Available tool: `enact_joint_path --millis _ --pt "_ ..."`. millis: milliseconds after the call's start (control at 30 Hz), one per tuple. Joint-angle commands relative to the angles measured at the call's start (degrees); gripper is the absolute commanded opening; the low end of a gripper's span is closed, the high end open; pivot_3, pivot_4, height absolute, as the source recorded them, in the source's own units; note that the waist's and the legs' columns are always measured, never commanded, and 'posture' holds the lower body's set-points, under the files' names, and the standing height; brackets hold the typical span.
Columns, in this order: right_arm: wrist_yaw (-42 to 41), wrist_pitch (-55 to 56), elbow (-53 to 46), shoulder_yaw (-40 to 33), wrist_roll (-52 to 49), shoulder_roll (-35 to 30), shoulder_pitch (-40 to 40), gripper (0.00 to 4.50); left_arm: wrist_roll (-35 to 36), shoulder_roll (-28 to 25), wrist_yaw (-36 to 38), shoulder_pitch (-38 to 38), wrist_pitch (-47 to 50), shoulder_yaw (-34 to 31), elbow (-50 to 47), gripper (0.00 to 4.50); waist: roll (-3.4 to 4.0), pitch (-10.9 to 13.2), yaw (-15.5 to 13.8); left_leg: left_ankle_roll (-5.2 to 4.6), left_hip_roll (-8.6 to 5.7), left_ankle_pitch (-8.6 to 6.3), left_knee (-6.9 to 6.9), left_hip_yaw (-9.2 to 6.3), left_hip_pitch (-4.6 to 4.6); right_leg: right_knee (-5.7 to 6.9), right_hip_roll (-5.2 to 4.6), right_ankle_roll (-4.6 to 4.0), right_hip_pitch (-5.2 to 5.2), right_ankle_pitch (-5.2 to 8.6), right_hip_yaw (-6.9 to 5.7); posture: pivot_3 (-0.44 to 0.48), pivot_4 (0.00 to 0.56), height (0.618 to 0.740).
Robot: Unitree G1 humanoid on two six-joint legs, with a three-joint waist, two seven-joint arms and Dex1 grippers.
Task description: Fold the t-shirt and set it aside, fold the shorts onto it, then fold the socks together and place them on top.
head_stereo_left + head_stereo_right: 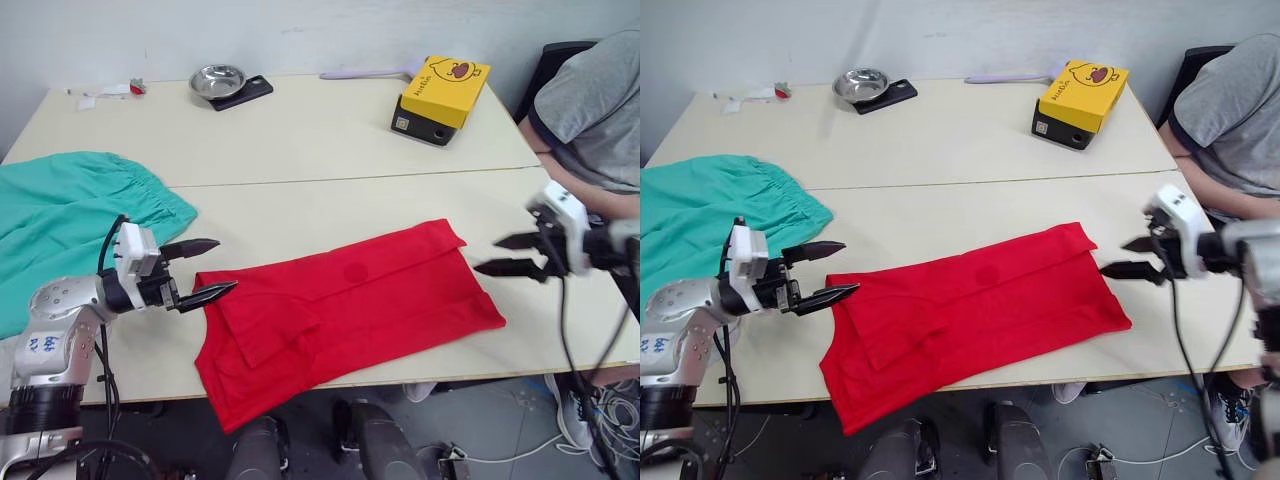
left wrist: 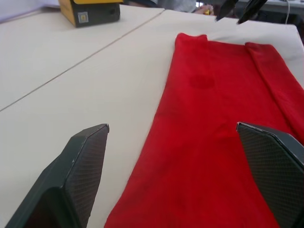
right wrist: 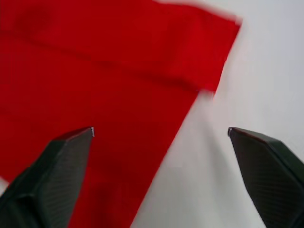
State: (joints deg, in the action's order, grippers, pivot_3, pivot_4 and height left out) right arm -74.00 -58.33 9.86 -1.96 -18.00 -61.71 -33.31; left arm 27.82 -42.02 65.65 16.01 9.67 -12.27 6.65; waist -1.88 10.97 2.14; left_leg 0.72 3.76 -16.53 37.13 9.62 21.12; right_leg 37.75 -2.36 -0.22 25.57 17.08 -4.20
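Observation:
The red t-shirt (image 1: 340,305) lies partly folded along the table's near edge, its lower left corner hanging over the front edge. My left gripper (image 1: 207,270) hovers open just left of the shirt's left end, nothing between its fingers. At the shirt's right end my right gripper (image 1: 507,254) is open too, a little off the cloth. The teal-green shorts (image 1: 70,220) are spread at the table's left side. The socks are mostly hidden behind my left arm.
A yellow box (image 1: 440,95) stands at the back right. A metal bowl (image 1: 217,80) on a dark flat object sits at the back. A person in a grey shirt (image 1: 595,100) sits at the right. The table's seam (image 1: 330,178) runs across its middle.

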Motion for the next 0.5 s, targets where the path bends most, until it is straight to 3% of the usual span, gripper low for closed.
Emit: enact_joint_path --millis 33,133,233,500 --pt "3.3 -15.4 -9.8 -6.7 -6.0 -2.7 4.9 4.47 -4.9 -1.7 4.3 3.8 -6.2 3.5 5.6 4.5 -0.02 0.0 0.1 -0.19 0.0 -0.08 -0.02 -0.01 0.01 -0.02 0.01 -0.02 0.0 -0.01 -0.02 0.0 0.15 0.74" --pt "9.7 -26.6 -14.1 -12.7 -7.2 -1.5 8.9 4.47 -8.8 -2.1 9.6 6.7 -12.5 8.0 10.4 4.5 0.0 0.0 0.0 -0.22 0.01 -0.07 -0.05 -0.01 0.0 -0.04 0.03 -0.02 -0.01 -0.01 -0.03 0.0 0.15 0.74" --pt "14.5 -33.4 -18.0 -17.2 -9.8 0.3 13.5 4.47 -9.3 -0.1 8.5 10.9 -12.5 8.8 14.5 4.5 -0.01 0.0 -0.4 -0.19 0.01 -0.05 -0.04 -0.03 0.06 -0.03 0.02 -0.03 0.02 -0.02 -0.03 0.0 0.15 0.74" --pt "32.7 -34.2 -17.9 -26.3 -24.9 6.8 22.2 4.47 -14.0 2.3 5.8 21.3 -8.2 12.1 26.6 4.5 -0.12 0.0 -0.4 -0.18 -0.05 -0.04 0.01 -0.02 0.14 -0.1 0.01 0.17 -0.01 -0.1 -0.02 0.0 0.15 0.74"
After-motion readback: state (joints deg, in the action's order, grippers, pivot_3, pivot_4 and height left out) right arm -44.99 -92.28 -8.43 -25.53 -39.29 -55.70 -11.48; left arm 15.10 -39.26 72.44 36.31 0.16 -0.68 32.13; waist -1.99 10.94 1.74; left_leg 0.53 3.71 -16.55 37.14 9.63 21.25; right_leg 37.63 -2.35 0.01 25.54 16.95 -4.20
